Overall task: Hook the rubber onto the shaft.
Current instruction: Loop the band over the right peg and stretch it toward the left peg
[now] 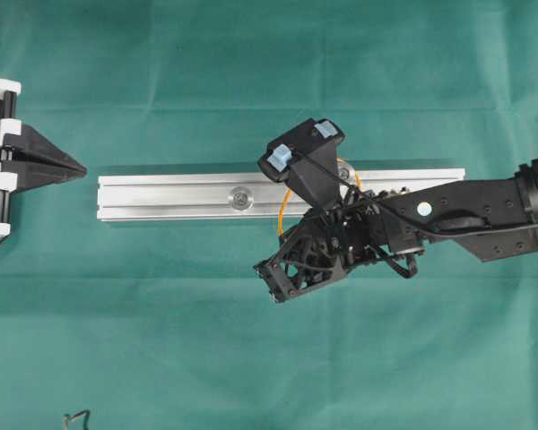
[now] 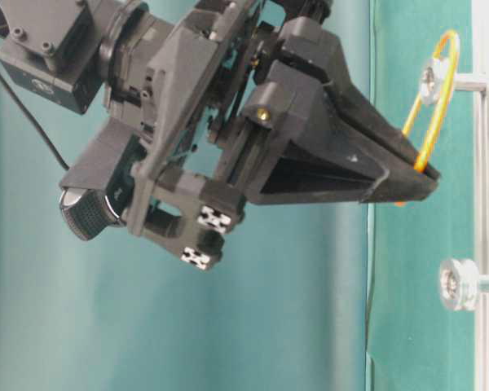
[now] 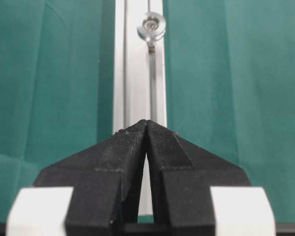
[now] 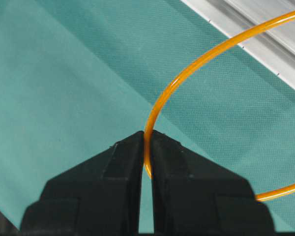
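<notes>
The rubber is a thin orange loop, and my right gripper is shut on one end of it. In the table-level view the gripper points at the cloth. From its tips the rubber runs up and round one silver shaft. The other shaft is bare. The overhead view shows the rubber over the silver rail, partly hidden by my right arm; the bare shaft stands clear further left. My left gripper is shut and empty off the rail's left end, facing the bare shaft.
A green cloth covers the table. The rail runs straight ahead of my left gripper. A black cable end lies at the front left. The left arm's black and white mount fills the left edge.
</notes>
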`<control>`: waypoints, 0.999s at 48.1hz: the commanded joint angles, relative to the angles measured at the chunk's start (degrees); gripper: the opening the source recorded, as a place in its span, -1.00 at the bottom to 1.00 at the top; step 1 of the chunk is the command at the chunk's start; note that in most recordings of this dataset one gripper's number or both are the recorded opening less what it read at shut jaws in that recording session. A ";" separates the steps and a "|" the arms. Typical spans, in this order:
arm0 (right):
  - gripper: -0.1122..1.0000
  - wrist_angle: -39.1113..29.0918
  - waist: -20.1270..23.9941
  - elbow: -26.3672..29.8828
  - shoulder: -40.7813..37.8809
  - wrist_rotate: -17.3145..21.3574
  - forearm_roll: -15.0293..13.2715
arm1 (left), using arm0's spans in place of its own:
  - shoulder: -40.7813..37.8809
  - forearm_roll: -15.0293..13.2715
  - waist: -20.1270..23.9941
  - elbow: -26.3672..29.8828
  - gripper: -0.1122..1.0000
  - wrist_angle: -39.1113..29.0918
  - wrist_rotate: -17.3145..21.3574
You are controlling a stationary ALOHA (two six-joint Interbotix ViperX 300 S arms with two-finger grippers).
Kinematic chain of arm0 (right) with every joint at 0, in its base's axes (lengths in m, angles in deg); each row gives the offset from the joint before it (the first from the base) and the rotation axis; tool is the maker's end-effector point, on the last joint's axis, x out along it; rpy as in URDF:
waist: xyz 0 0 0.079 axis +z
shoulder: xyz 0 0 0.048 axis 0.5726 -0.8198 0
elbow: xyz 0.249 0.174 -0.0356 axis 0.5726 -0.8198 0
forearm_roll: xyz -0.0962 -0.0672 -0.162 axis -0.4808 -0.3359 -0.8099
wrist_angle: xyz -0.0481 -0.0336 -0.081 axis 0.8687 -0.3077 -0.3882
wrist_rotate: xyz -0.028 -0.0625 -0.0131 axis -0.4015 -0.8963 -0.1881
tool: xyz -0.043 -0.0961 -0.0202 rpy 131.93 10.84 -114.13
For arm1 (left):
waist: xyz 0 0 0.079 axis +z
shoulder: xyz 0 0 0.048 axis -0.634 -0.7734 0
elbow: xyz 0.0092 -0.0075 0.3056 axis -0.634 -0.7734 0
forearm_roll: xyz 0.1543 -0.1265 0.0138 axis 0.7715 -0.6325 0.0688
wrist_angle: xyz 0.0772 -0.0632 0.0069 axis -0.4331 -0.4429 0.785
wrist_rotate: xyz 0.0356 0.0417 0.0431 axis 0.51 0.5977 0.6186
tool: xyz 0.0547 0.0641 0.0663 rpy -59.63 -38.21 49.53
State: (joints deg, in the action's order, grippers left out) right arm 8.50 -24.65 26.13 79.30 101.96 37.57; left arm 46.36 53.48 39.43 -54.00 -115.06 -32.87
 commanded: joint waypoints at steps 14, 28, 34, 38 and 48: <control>-0.68 0.00 -0.79 4.48 -0.88 0.18 -1.85 | -0.26 0.18 0.09 1.67 -0.80 0.26 0.00; -0.68 0.00 -2.29 7.56 -3.78 0.26 -4.31 | -0.18 0.18 0.09 1.76 -0.80 0.26 0.00; -0.68 0.18 -2.64 7.65 -4.39 0.26 -5.80 | 0.00 0.18 0.09 1.76 -0.80 0.26 0.00; -0.68 0.26 -2.99 7.65 -4.66 0.26 -6.77 | 0.09 0.09 0.09 1.76 -0.80 0.26 0.00; -0.68 2.02 -4.39 7.65 -4.92 0.26 -8.09 | 0.26 0.09 0.09 1.76 -0.80 0.26 0.00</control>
State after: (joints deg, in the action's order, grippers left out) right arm 9.29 -28.43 32.28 73.50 102.13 29.84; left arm 46.89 53.48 39.43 -54.00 -115.06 -32.87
